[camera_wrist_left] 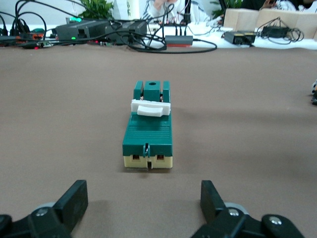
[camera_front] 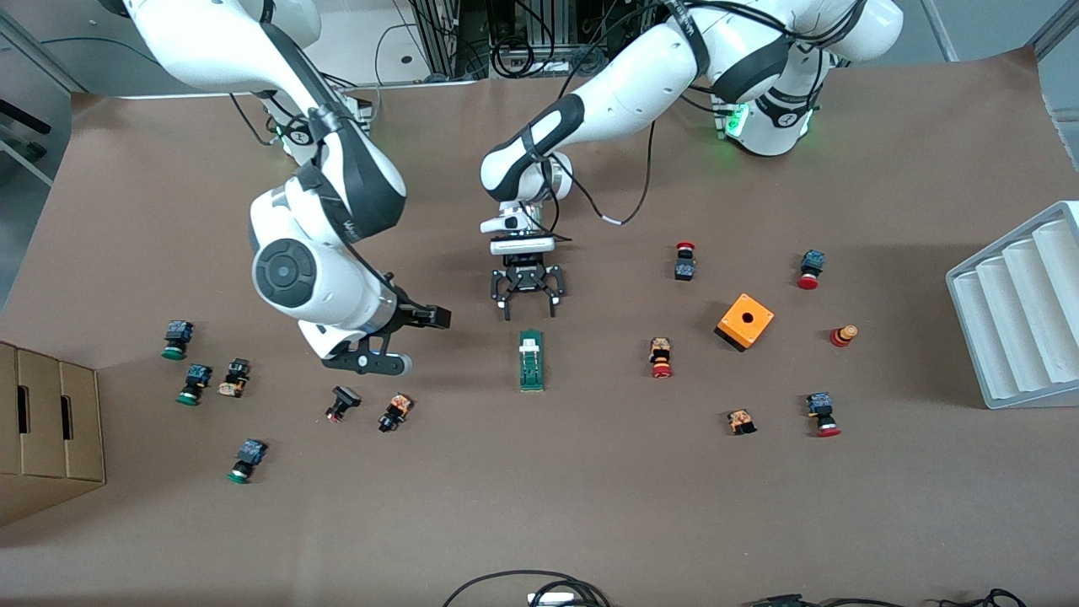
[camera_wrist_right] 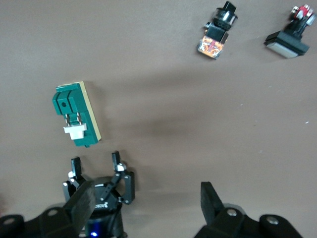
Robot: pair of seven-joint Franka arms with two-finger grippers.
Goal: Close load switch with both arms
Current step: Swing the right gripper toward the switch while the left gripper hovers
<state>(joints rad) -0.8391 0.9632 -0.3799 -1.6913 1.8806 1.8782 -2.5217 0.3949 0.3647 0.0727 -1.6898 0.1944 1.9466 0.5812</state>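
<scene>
The load switch (camera_front: pixel 531 360) is a narrow dark-green block lying flat mid-table, with a white lever piece (camera_wrist_left: pixel 150 108) across its top. My left gripper (camera_front: pixel 528 303) points nearly level, tilted slightly down, open, over the bare table just off the switch's end that faces the robot bases. In the left wrist view the switch (camera_wrist_left: pixel 147 134) lies ahead of the spread fingers (camera_wrist_left: pixel 74 198), untouched. My right gripper (camera_front: pixel 417 341) is open and empty, pointing nearly straight down over the table beside the switch, toward the right arm's end. The right wrist view shows the switch (camera_wrist_right: pixel 77 115) and the left gripper (camera_wrist_right: pixel 96 171) close by it.
Small push buttons (camera_front: pixel 394 411) lie scattered toward both ends of the table. An orange box with a hole (camera_front: pixel 745 321) sits toward the left arm's end, near a grey ridged rack (camera_front: pixel 1020 312). A cardboard box (camera_front: pixel 46 421) stands at the right arm's end.
</scene>
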